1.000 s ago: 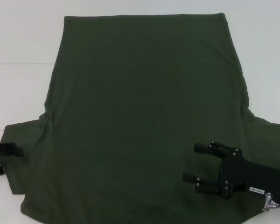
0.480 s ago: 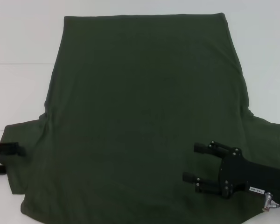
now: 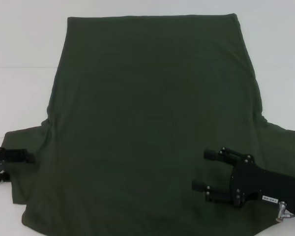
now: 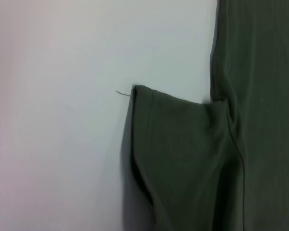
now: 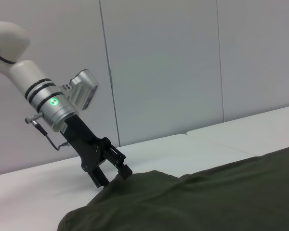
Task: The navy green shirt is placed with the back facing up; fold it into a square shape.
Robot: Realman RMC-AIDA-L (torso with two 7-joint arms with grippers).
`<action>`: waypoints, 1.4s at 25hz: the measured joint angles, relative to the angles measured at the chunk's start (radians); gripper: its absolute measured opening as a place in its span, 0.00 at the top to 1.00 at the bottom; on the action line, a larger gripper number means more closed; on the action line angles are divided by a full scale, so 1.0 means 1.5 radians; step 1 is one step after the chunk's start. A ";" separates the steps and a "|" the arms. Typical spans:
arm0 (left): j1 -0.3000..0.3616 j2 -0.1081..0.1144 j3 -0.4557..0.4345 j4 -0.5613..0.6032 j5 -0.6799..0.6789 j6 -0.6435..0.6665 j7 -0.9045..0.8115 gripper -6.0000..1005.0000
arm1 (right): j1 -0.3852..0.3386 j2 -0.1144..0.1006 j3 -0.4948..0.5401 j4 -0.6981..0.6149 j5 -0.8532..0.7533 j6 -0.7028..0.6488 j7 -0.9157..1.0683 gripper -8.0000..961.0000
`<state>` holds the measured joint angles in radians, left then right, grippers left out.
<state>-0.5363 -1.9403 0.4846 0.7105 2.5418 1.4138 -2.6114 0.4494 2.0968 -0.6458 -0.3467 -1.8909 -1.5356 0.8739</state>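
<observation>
A white table [image 3: 24, 44] is seen beneath everything, with a seam line running across it at the far left. Most of it is covered by the navy green shirt [image 3: 152, 123], which is spread flat with its plain back up, the hem lying at the far side and both short sleeves reaching outward at the near corners. In the left wrist view, the left sleeve [image 4: 183, 159] is shown lying flat on the table, its edge turned slightly and a loose thread sticking out at its corner.

The right gripper [image 3: 202, 170] is held over the near right part of the shirt body, just inside the right sleeve, its two black fingers spread apart and pointing toward the shirt's middle; no cloth is seen between them.

The left gripper [image 3: 17, 164] is found at the outer edge of the left sleeve. In the right wrist view its fingers [image 5: 124, 169] are seen parted, one on each side of the sleeve's edge.
</observation>
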 joint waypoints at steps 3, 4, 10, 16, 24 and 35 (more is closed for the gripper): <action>-0.002 0.000 0.001 0.002 0.000 0.000 0.000 0.09 | 0.000 0.000 0.000 0.000 -0.001 0.000 0.000 0.10; -0.003 0.000 0.001 0.003 0.000 0.000 0.001 0.09 | 0.000 0.000 0.000 0.000 -0.001 0.000 0.001 0.10; -0.007 -0.012 0.021 0.026 0.000 0.004 0.018 0.09 | 0.000 -0.001 0.000 0.000 -0.001 -0.001 0.005 0.10; -0.009 -0.016 0.040 0.038 0.006 -0.010 0.015 0.25 | 0.000 -0.001 0.000 0.000 -0.001 -0.003 0.005 0.10; -0.011 -0.017 0.046 0.042 0.010 -0.019 0.014 0.72 | 0.000 -0.001 0.000 0.000 -0.001 -0.004 0.005 0.10; -0.011 -0.017 0.046 0.042 0.011 -0.025 0.015 0.94 | -0.001 -0.001 0.000 0.000 0.002 -0.010 0.005 0.10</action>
<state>-0.5521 -1.9664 0.5538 0.7733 2.5587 1.3758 -2.5889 0.4472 2.0953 -0.6458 -0.3467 -1.8879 -1.5501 0.8821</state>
